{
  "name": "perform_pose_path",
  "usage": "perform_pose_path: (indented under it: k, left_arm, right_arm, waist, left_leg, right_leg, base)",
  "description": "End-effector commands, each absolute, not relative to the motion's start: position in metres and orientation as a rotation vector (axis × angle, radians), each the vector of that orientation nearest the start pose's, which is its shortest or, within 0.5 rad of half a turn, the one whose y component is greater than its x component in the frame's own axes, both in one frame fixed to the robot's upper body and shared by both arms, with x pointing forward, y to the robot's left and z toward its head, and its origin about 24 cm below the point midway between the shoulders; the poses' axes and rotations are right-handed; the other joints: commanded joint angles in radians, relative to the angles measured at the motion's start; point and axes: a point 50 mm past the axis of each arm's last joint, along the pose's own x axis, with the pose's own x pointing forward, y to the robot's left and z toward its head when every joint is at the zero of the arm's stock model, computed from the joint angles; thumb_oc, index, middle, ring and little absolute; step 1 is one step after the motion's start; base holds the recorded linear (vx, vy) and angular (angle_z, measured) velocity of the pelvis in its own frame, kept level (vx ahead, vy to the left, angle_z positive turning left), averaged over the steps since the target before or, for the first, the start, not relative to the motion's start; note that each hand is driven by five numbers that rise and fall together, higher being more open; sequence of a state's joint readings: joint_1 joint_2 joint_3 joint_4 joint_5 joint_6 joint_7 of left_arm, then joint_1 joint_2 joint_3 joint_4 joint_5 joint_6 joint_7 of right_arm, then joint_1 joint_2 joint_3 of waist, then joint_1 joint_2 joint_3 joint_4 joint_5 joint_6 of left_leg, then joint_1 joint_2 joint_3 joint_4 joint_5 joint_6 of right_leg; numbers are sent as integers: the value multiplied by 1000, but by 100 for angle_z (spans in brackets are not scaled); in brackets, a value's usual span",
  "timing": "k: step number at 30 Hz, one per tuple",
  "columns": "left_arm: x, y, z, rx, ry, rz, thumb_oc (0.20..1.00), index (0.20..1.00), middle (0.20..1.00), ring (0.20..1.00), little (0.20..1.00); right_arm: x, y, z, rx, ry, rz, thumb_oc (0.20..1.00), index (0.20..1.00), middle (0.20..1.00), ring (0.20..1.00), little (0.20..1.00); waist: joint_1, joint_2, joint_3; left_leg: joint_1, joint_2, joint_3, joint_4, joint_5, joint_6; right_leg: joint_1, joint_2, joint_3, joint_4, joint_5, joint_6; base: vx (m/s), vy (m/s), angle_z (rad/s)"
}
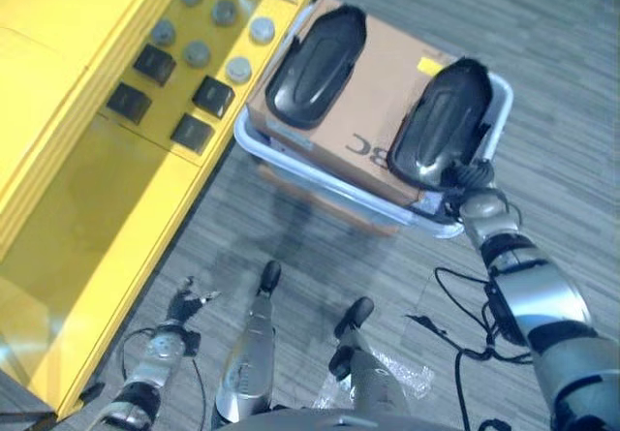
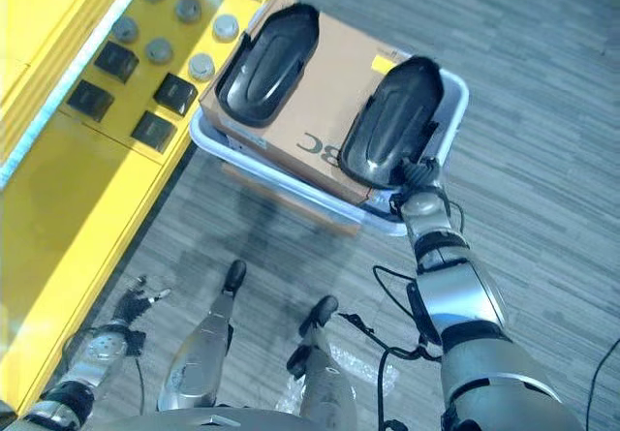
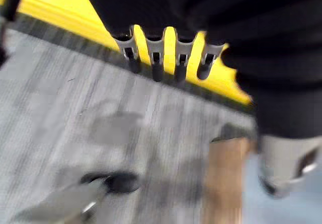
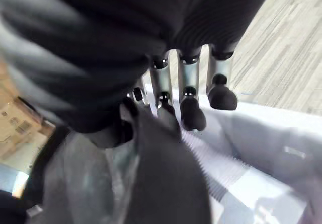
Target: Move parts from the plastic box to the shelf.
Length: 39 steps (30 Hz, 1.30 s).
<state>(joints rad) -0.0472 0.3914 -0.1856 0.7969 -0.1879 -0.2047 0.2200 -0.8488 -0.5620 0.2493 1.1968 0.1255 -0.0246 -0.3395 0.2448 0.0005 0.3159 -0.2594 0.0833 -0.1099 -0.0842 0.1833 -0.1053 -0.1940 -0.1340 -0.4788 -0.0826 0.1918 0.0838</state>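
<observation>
The right hand point(image 2: 418, 175) has its fingers point(image 4: 193, 114) reaching down at the near end of a glossy black moulded plastic part point(image 1: 441, 123); whether they are clamped on it I cannot tell. That part lies on a brown cardboard box point(image 1: 373, 92) in the pale plastic box point(image 1: 499, 111), beside a second black part point(image 1: 315, 65). A shallow hold could let the smooth shell slip or drag the cardboard. The left hand point(image 1: 184, 305) moves low, fingers open, beside the yellow shelf point(image 1: 97, 208).

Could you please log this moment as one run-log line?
right hand: reaching glossy black moulded part in pale plastic box | left hand: moving, low | yellow shelf: waiting
</observation>
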Motion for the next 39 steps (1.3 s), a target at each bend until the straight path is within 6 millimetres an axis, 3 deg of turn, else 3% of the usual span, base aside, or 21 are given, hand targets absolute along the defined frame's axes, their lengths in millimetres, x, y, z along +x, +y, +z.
perform_pose_path:
  k: [1, 2, 6, 10, 13, 15, 17, 25, 29, 30, 33, 39]
  left_arm:
    - [202, 298, -52, 391, 446, 319, 1000, 1000, 1000, 1000, 1000]
    - [213, 301, -34, 353, 358, 342, 1000, 1000, 1000, 1000, 1000]
    - [231, 292, -6, 355, 224, 291, 1000, 1000, 1000, 1000, 1000]
    - [255, 254, 33, 278, 50, 73, 1000, 1000, 1000, 1000, 1000]
    - [258, 242, 42, 176, 20, 12, 1000, 1000, 1000, 1000, 1000]
    - [261, 218, 56, -52, -33, -67, 1000, 1000, 1000, 1000, 1000]
    - [262, 201, 65, -178, -61, -132, 1000, 1000, 1000, 1000, 1000]
    - [270, 142, 90, -414, -104, -339, 1000, 1000, 1000, 1000, 1000]
    - [272, 133, 93, -452, -104, -358, 1000, 1000, 1000, 1000, 1000]
    - [271, 124, 96, -521, -98, -394, 1000, 1000, 1000, 1000, 1000]
    - [270, 119, 101, -588, -108, -422, 1000, 1000, 1000, 1000, 1000]
    - [273, 120, 111, -573, -147, -429, 1000, 1000, 1000, 1000, 1000]
  right_arm:
    - [356, -312, 100, -707, 148, -500, 200, 200, 200, 200, 200]
    - [353, -313, 107, -731, 86, -492, 200, 200, 200, 200, 200]
    - [345, -305, 126, -868, -52, -423, 200, 200, 200, 200, 200]
    - [340, -283, 166, -949, -277, -353, 200, 200, 200, 200, 200]
    - [334, -269, 184, -992, -381, -310, 200, 200, 200, 200, 200]
    - [326, -243, 210, -1062, -547, -239, 200, 200, 200, 200, 200]
    - [321, -228, 221, -1094, -635, -201, 200, 200, 200, 200, 200]
    - [300, -160, 238, -1074, -919, -9, 200, 200, 200, 200, 200]
    - [299, -148, 235, -1009, -927, 38, 200, 200, 200, 200, 200]
    - [298, -132, 232, -971, -938, 120, 200, 200, 200, 200, 200]
    - [297, -122, 228, -969, -938, 186, 200, 200, 200, 200, 200]
    - [286, -105, 216, -985, -936, 371, 200, 200, 200, 200, 200]
  waist:
    - [-12, -54, -70]
    - [-25, -51, -103]
    - [-56, -38, -167]
    - [-84, -2, -231]
    - [-95, 12, -254]
    - [-114, 30, -274]
    - [-125, 41, -283]
    - [-143, 58, -310]
    - [-143, 60, -309]
    - [-141, 60, -310]
    - [-138, 58, -308]
    - [-131, 51, -305]
  left_leg:
    - [82, 33, 48, -3, -147, -6]
    - [125, 37, 58, -3, -159, -2]
    - [198, 33, 75, -3, -175, 3]
    - [289, 30, 89, -3, -198, 4]
    - [319, 27, 93, -3, -204, 7]
    - [360, 24, 98, -3, -214, 10]
    - [377, 26, 102, -3, -216, 10]
    - [420, 29, 119, 0, -228, 12]
    - [428, 29, 120, 1, -230, 12]
    - [436, 27, 117, 1, -231, 12]
    - [439, 26, 116, 1, -231, 12]
    - [438, 23, 106, -2, -229, 9]
  right_leg:
    - [82, -65, 9, -5, -116, 116]
    - [118, -67, 11, -5, -125, 115]
    - [187, -72, 16, -5, -142, 109]
    - [272, -73, 14, -5, -166, 102]
    - [305, -81, 14, -5, -171, 100]
    - [345, -80, 20, -5, -186, 95]
    - [359, -80, 21, -5, -189, 92]
    - [396, -75, 34, -5, -205, 85]
    - [406, -75, 35, -5, -206, 84]
    - [416, -75, 34, -5, -208, 82]
    - [421, -76, 29, -5, -208, 82]
    - [429, -79, 16, -5, -204, 83]
  base:
    - [82, -65, -23]
    - [102, -59, -15]
    - [40, -46, -21]
    - [71, -8, -16]
    - [67, -3, -9]
    - [74, -18, -3]
    - [0, 0, 0]
    - [9, -29, -8]
    - [-1, -11, -2]
    - [0, 0, 0]
    - [-6, -10, 3]
    - [-3, -4, 1]
